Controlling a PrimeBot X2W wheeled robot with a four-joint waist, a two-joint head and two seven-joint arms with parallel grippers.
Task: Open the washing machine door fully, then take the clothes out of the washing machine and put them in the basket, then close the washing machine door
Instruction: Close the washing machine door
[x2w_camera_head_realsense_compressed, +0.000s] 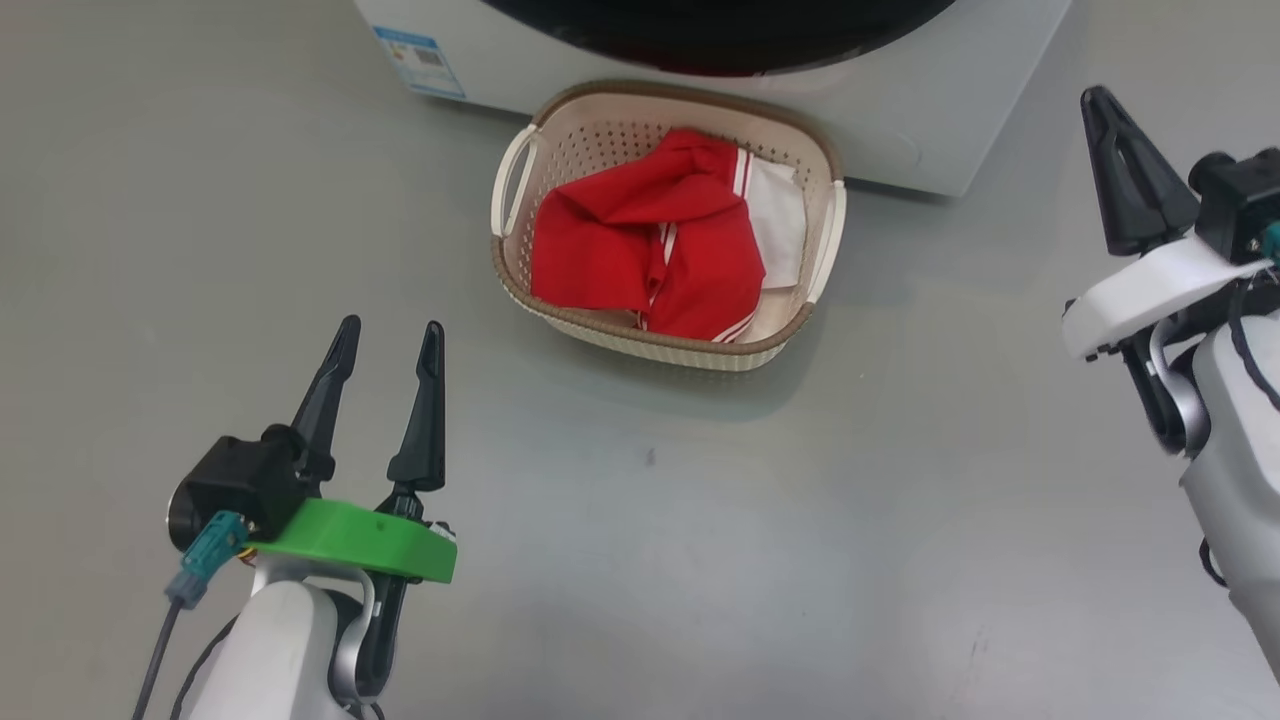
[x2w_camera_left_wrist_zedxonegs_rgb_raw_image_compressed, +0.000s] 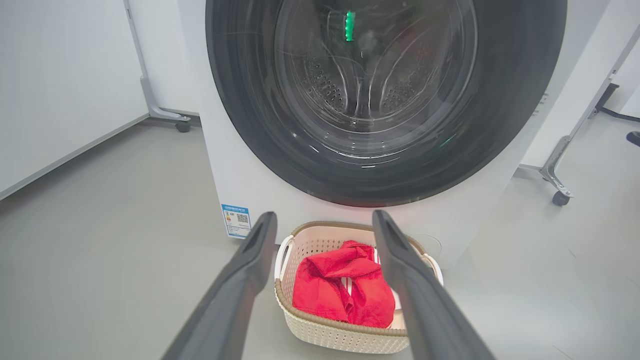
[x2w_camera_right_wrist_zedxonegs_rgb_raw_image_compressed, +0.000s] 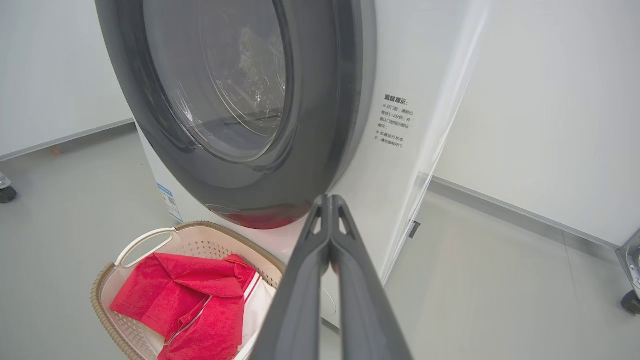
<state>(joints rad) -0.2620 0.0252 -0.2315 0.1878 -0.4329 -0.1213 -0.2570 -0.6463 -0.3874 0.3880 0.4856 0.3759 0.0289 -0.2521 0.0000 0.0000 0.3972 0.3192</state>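
Soft, light red clothes (x2w_camera_head_realsense_compressed: 640, 250) lie heaped in the basket (x2w_camera_head_realsense_compressed: 660, 345) just before the washing machine (x2w_camera_head_realsense_compressed: 900, 110), likely easiest pinched at a raised fold; left gripper (x2w_camera_head_realsense_compressed: 391, 323) fingers spread, right gripper (x2w_camera_head_realsense_compressed: 1100, 100) fingers pressed together.

Clothes (x2w_camera_head_realsense_compressed: 640, 250) in basket (x2w_camera_head_realsense_compressed: 660, 345), before washing machine (x2w_camera_head_realsense_compressed: 900, 110)

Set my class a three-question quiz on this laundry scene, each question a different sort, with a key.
1. True or false: the washing machine door is shut.
2. The clothes lie: A in the drum; B in the basket; C on the floor.
3. Fill in: the left gripper holds its fingers ___, while the right gripper holds its fingers together.
Key: 1 true; 2 B; 3 open.
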